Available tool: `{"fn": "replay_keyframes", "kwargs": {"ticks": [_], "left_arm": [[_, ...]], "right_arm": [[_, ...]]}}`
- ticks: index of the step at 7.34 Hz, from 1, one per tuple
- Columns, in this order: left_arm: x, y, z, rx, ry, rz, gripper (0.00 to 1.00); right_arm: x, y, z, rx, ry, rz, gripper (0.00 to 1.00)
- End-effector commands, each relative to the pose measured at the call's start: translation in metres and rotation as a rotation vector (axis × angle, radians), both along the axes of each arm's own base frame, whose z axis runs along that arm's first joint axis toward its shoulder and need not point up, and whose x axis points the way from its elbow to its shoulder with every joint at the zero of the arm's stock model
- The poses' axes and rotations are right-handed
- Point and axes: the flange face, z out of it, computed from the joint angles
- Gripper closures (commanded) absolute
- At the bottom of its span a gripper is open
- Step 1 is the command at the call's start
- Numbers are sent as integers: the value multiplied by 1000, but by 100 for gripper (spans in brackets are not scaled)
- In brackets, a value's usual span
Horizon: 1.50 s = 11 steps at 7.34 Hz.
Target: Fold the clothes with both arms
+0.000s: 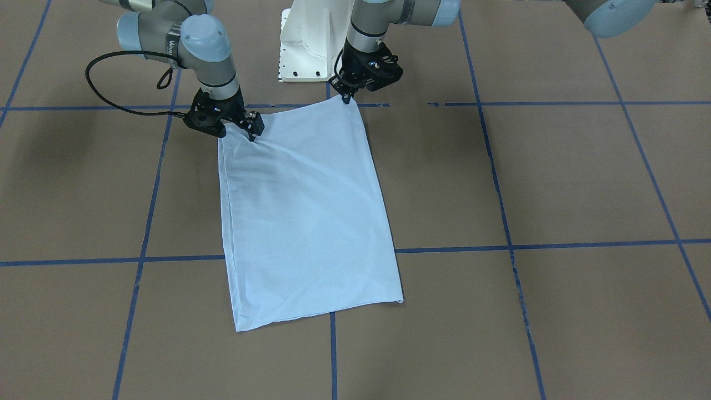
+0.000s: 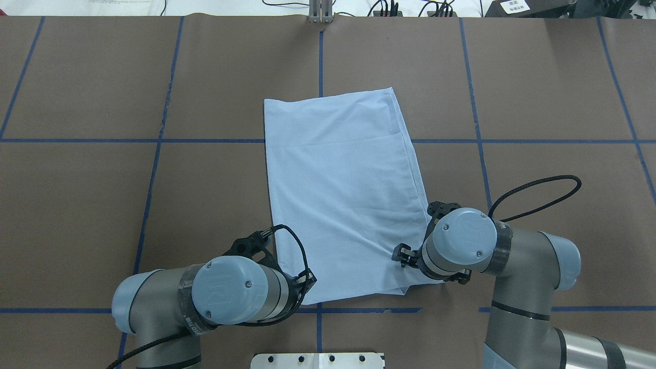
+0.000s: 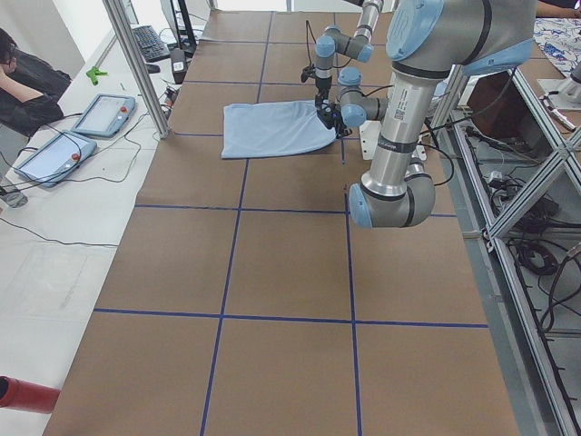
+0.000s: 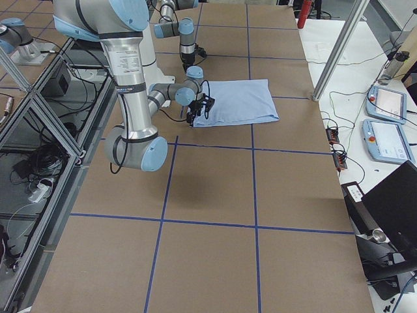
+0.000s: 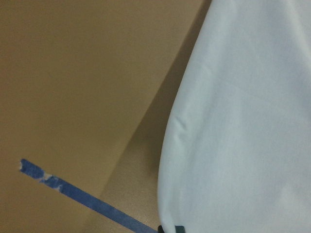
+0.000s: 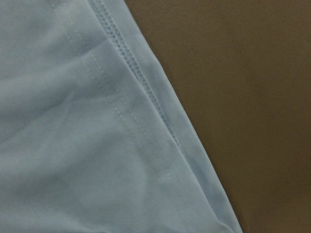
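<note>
Overhead exterior: one T-shirt [image 2: 343,195], two arms [image 2: 225,294] [image 2: 464,243]

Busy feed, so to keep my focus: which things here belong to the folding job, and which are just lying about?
Job:
T-shirt
left pincer and right pincer, both at its robot-side edge

Lying about:
touch-screen pendants
laptop
red cylinder
</note>
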Motion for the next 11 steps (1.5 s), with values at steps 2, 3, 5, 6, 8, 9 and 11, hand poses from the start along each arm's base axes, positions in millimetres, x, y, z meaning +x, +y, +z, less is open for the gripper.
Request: {"fn": "replay_keyframes", "kwargs": {"ticks": [2,3,5,6,8,9,11], "left_arm": [[0,0,0,0,1,0,100],[0,0,0,1,0,-1,100],[0,0,0,2,-1,-3,100],[0,0,0,2,-1,-3,100],[-1,0,-1,2,2,-3,100],[-1,-1,-1,3,0,-5,100],[-6,-1,2,2,-4,-5,100]], "right_arm": [[0,1,-10,3,-20,-4,87],[1,1,-14,4,-28,-5,89],[1,0,-14,7,-26,-2,96],[0,-3,-20,11,-36,3,100],[-2,-5,-30,16,-47,8,100],[0,-7,-33,11,-54,21,100],[-2,-13,-53,11,-85,23,100]]}}
